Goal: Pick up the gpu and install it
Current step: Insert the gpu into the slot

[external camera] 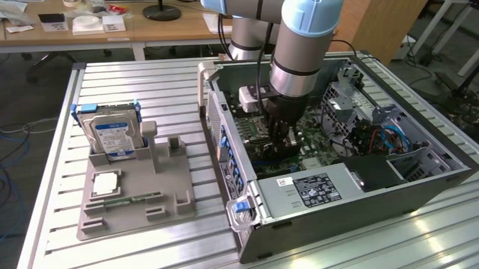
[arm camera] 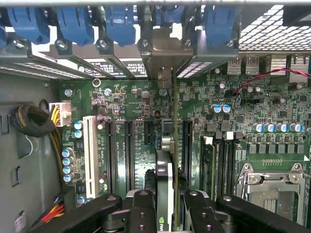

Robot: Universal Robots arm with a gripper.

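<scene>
Green board (arm camera: 136,102) covers the floor of the open case (external camera: 337,224). The gripper (arm camera: 165,208) is down inside the case, with its black fingers (arm camera: 141,213) clamped on the gpu (arm camera: 164,170). The card stands on edge between the pads, parallel to the long black slots (arm camera: 129,145) and in among them. Its silver bracket (arm camera: 164,53) points at the case's rear wall, under the row of blue latches (arm camera: 73,24) (whether its lower edge sits in a slot I cannot tell). The CPU socket (arm camera: 272,184) lies beside it. In the exterior view the arm (external camera: 299,50) drops straight into the case. Well apart, on the exterior view's left of the table (external camera: 150,78), a grey fixture (external camera: 172,196) holds a hard drive (external camera: 112,134) upright.
</scene>
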